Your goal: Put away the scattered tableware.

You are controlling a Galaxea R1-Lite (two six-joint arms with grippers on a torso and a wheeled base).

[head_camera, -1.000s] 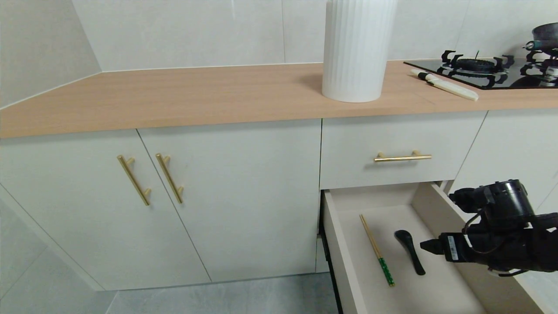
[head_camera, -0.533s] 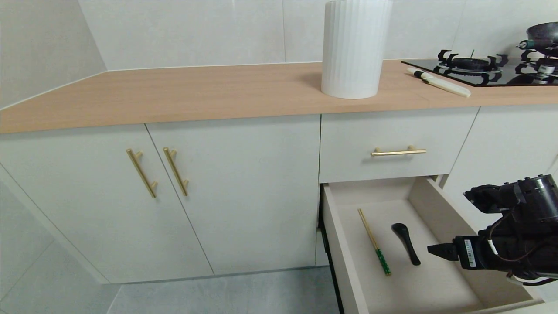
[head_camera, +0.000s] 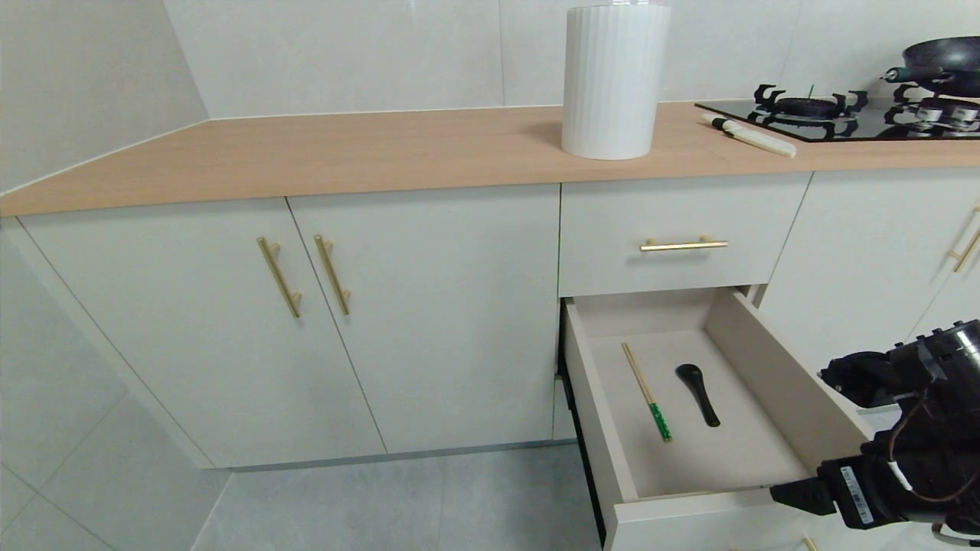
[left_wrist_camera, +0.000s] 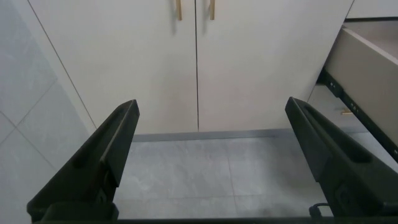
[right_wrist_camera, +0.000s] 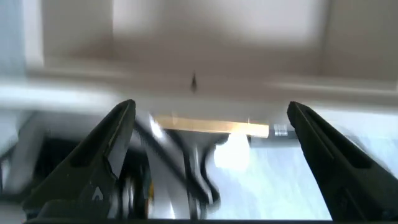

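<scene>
In the head view a drawer (head_camera: 773, 390) stands pulled out below the counter. A pair of wooden chopsticks (head_camera: 645, 390) with green ends and a black spoon (head_camera: 696, 392) lie side by side on its floor. My right gripper (head_camera: 800, 496) is low at the drawer's front right corner, outside it. In the right wrist view that gripper (right_wrist_camera: 210, 109) is open, with the drawer front's gold handle (right_wrist_camera: 211, 128) blurred just beyond its fingers. My left gripper (left_wrist_camera: 211, 106) is open with nothing in it, facing the cabinet doors (left_wrist_camera: 199, 56) and the grey floor.
On the wooden counter (head_camera: 344, 153) stand a tall white ribbed container (head_camera: 609, 80) and a cream-handled knife (head_camera: 746, 135) beside the gas hob (head_camera: 827, 115), which carries a dark pan (head_camera: 942, 57). A shut drawer with a gold handle (head_camera: 684, 245) sits above the open one.
The head camera has pulled back, so more of the drawer and floor shows. My right gripper has withdrawn from over the drawer, near the spoon, to the drawer's front corner.
</scene>
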